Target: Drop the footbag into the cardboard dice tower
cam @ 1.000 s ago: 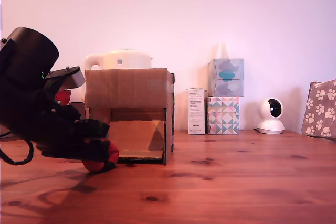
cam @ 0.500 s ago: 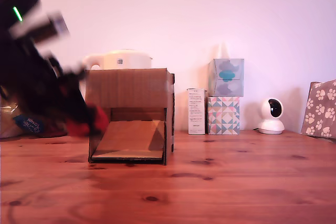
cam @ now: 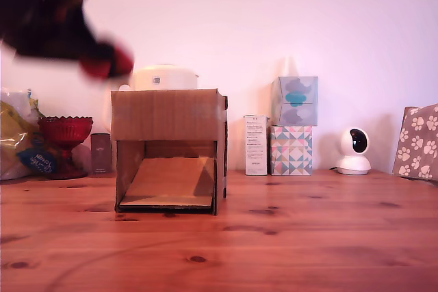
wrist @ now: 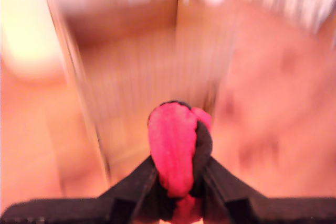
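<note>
While your gripper (cam: 102, 65) hangs high at the exterior view's left, blurred, it pinches the footbag (cam: 108, 65) between its dark fingers (wrist: 137, 184); in the wrist view the footbag (wrist: 178, 150) shows as a soft lump of bright red with a black panel beside it, squeezed from both sides. It sits in the air above and to the left of the cardboard dice tower (cam: 169, 114), not touching it.

Going left to right in the exterior view, you have crinkled bags (cam: 20, 135) at the edge, then a red glass goblet (cam: 65, 143), a small dark block (cam: 100, 153), and the dice tower (brown corrugated board, solid upper front, open below with a sloping ramp (cam: 171, 181) inside). Behind the tower stands a cream appliance (cam: 163, 78). Further right come a narrow white carton (cam: 255, 144), two stacked tissue boxes (cam: 293, 126), a white round camera (cam: 354, 150) and a paw-print cushion (cam: 417, 141) at the right edge.

Everything rests on a knotty wooden table (cam: 287, 237) against a plain pale wall (cam: 308, 18). You have bare table in front of the tower and open air above its top.
</note>
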`<act>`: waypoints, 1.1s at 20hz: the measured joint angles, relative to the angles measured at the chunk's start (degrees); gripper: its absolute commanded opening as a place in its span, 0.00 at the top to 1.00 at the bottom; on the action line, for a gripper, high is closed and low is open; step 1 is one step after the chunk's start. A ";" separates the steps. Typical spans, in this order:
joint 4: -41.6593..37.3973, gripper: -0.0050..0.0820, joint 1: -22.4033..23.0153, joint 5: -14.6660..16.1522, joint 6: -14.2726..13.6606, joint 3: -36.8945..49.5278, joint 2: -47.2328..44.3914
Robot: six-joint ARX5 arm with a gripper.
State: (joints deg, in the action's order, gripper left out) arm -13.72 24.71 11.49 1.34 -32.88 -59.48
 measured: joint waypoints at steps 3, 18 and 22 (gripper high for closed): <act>-11.41 0.84 0.02 0.00 0.00 0.00 -1.64; 15.58 0.84 0.00 -0.24 -0.20 -35.82 -31.34; 20.83 0.83 0.00 -0.31 -0.22 -37.90 -34.53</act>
State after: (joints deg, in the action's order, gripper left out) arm 7.11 24.71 11.18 1.13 -70.78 -94.02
